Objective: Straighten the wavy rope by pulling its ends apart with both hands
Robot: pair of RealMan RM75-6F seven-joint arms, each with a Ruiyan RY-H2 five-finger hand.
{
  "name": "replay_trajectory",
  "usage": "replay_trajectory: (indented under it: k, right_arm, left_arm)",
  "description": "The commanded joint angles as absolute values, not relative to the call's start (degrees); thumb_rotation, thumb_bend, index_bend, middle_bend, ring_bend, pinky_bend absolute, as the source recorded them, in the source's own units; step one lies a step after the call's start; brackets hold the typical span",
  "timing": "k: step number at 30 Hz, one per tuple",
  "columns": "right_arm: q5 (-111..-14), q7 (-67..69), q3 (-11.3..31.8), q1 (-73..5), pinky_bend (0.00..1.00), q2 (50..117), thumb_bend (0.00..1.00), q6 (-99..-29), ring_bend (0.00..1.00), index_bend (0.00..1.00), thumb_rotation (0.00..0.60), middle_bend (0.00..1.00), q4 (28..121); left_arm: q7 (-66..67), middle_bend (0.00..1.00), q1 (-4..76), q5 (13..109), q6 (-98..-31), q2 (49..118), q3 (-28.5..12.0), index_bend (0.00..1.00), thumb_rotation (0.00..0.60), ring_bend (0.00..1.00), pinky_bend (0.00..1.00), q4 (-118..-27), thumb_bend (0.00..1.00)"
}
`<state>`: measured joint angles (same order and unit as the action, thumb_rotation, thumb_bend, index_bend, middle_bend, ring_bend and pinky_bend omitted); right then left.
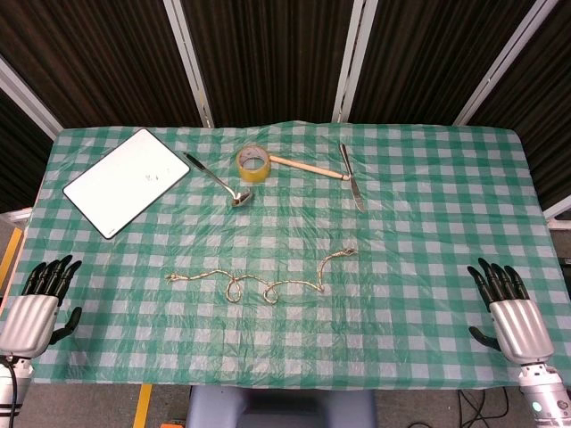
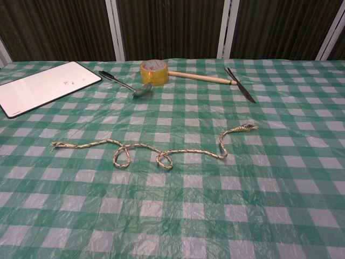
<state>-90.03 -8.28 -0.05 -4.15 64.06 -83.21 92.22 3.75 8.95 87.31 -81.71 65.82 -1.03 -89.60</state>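
A thin tan rope (image 1: 268, 283) lies wavy with two small loops across the middle of the green checked tablecloth; in the chest view the rope (image 2: 161, 154) runs from a left end near the cloth's left side to a frayed right end. My left hand (image 1: 40, 299) hovers open at the near left table edge, far from the rope's left end. My right hand (image 1: 510, 308) hovers open at the near right edge, well to the right of the rope's right end. Neither hand shows in the chest view.
At the back stand a white board (image 1: 125, 181), a metal spoon (image 1: 217, 179), a roll of yellow tape (image 1: 252, 163), a wooden stick (image 1: 308, 167) and a knife (image 1: 351, 176). The tablecloth (image 1: 428, 250) is wrinkled in places.
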Motion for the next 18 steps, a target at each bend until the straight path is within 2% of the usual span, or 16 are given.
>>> replay_trajectory:
  k: [1, 6, 9, 12, 15, 18]
  right_arm:
    - [-90.08, -7.87, 0.02, -3.97, 0.00, 63.91, 0.24, -83.63, 0.00, 0.00, 0.600, 0.00, 92.23]
    - [-90.51, -6.92, -0.05, -3.37, 0.00, 63.45, 0.24, -84.88, 0.00, 0.00, 0.600, 0.00, 92.42]
    - [-90.64, -6.91, 0.01, -3.09, 0.00, 63.49, 0.24, -85.51, 0.00, 0.00, 0.600, 0.00, 92.26]
    - [-90.44, -7.32, 0.02, -3.32, 0.00, 63.70, 0.24, -84.87, 0.00, 0.00, 0.600, 0.00, 92.11]
    - [-90.32, -7.80, 0.02, -3.75, 0.00, 63.96, 0.24, -83.98, 0.00, 0.00, 0.600, 0.00, 92.08]
    - [-90.11, -8.05, 0.11, -3.96, 0.00, 64.11, 0.24, -83.56, 0.00, 0.00, 0.600, 0.00, 92.04]
  left_arm:
    - [2.98, 0.00, 9.44, 87.85, -81.09, 66.11, -0.89, 0.00, 0.600, 0.00, 0.03, -89.11, 0.45]
    - [-0.65, 0.00, 11.01, 90.36, -79.87, 68.02, -0.42, 0.00, 0.600, 0.00, 0.02, -87.25, 0.45]
    - [-3.32, 0.00, 13.27, 91.56, -76.95, 69.84, -0.21, 0.02, 0.600, 0.00, 0.02, -85.34, 0.45]
    - [-5.22, 0.00, 15.95, 91.56, -74.67, 73.67, -1.54, 0.11, 0.600, 0.00, 0.02, -82.74, 0.45]
    - [-10.53, 0.00, 18.51, 92.17, -72.25, 78.79, -1.77, 0.25, 0.600, 0.00, 0.02, -77.52, 0.46]
    - [-11.29, 0.00, 20.39, 91.92, -70.30, 82.61, -2.12, 0.30, 0.600, 0.00, 0.01, -72.98, 0.46]
